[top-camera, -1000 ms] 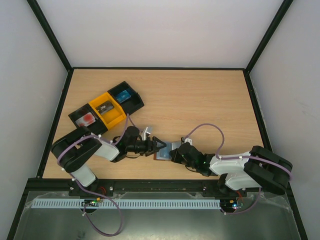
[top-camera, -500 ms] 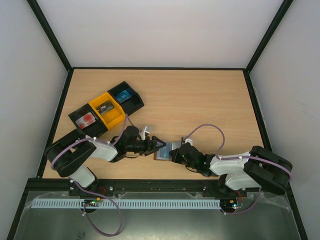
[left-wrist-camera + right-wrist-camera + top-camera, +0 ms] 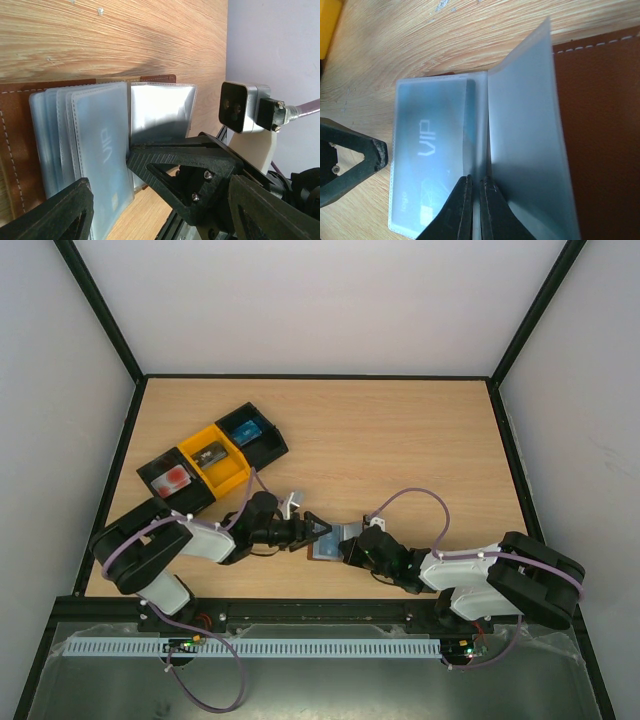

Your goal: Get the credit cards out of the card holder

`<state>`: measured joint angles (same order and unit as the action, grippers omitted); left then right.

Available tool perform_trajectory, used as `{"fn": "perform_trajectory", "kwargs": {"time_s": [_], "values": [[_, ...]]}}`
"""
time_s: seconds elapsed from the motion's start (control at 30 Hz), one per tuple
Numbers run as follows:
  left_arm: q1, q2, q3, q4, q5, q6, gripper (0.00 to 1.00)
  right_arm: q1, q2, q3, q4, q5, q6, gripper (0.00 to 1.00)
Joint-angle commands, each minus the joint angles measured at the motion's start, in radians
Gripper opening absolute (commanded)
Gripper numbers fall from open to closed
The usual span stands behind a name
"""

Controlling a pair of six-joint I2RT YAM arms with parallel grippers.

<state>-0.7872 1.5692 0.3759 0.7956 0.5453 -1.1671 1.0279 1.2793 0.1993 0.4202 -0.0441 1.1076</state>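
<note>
Lying open near the front edge of the wooden table (image 3: 400, 440), the brown leather card holder (image 3: 600, 130) sits between the grippers: right gripper (image 3: 475, 181) pinching its clear sleeves, left gripper (image 3: 318, 530) gaping wide beside the sleeved blue VIP card (image 3: 432, 150).

Wooden table (image 3: 400, 440), pale grain, fills floor of booth. Three open trays in slanted row on far-left part, touching side by side: black tray (image 3: 152, 468) nearest left edge, yellow tray (image 3: 236, 474) in middle, second black tray (image 3: 273, 444) farthest back. White walls (image 3: 320, 300) on three sides, black frame bars (image 3: 100, 310) at corners. White slotted strip (image 3: 300, 648) along near edge, dull metal sheet (image 3: 330, 690) below it.
</note>
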Motion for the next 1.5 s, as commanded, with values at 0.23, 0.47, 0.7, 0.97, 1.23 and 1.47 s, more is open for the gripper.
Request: {"fn": "perform_trajectory", "kwargs": {"time_s": [0.23,0.47,0.7,0.97,1.23,1.47], "values": [[-0.009,0.055,0.024,0.058,0.020,0.015,0.75,0.006,0.017,-0.039,-0.095,0.009,0.004,0.06],[-0.009,0.050,0.023,0.065,0.025,0.012,0.75,0.006,0.015,-0.046,-0.086,0.009,0.009,0.06],[-0.010,0.024,0.038,-0.009,0.002,0.056,0.75,0.006,0.023,-0.040,-0.087,0.009,0.005,0.06],[-0.010,-0.013,0.055,-0.107,-0.034,0.111,0.76,0.005,0.027,-0.038,-0.093,0.011,0.001,0.06],[-0.010,0.004,0.055,-0.097,-0.028,0.116,0.76,0.005,0.032,-0.042,-0.081,0.010,0.009,0.06],[-0.010,0.022,0.042,-0.048,-0.022,0.100,0.76,0.006,0.026,-0.044,-0.085,0.012,0.009,0.06]]}}
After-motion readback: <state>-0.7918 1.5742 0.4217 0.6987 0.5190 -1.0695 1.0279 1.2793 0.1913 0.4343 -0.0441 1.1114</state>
